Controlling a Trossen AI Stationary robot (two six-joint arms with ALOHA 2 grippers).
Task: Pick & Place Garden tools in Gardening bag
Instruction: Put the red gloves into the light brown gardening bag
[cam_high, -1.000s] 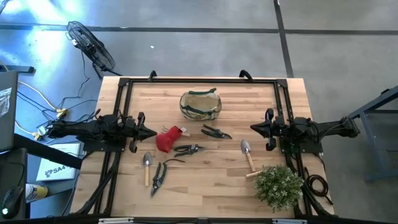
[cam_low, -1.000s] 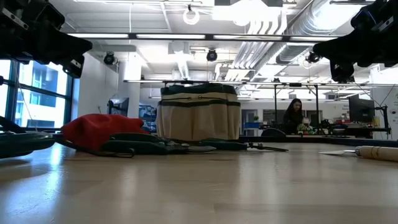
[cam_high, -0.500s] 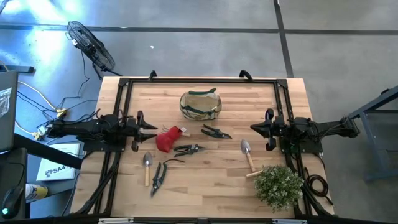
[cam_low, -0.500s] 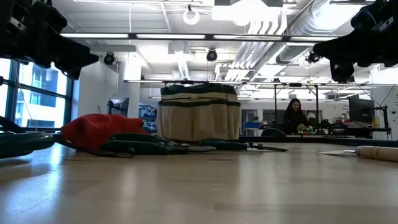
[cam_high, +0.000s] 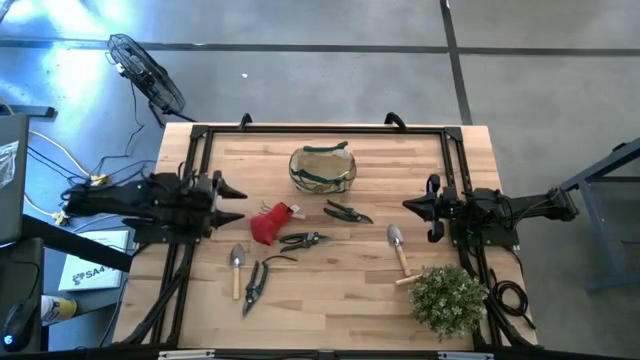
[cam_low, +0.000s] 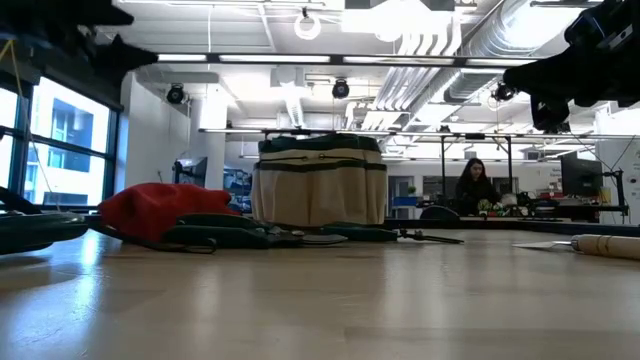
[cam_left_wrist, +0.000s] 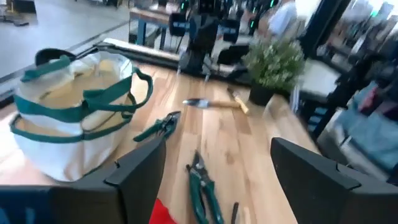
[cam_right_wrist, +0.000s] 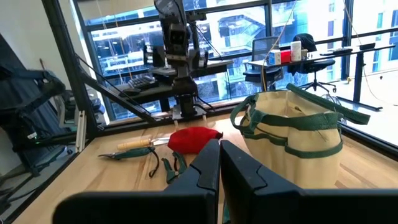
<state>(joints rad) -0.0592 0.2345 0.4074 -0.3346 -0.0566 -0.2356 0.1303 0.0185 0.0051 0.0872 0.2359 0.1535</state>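
Every tool – red glove, shears, trowels – lies loose on the bench near the far-centre gardening bag, so the left gripper spreads its jaws empty (right gripper waits closed).

So the count on the table: one gardening bag near the top middle of the overhead frame, one red glove just left of center, and two trowels, one at lower left and the other at lower right. Three pairs of pruning shears: one right of the glove, one below that, one beside the left trowel. One bushy green plant in the lower right. Two robot arms.
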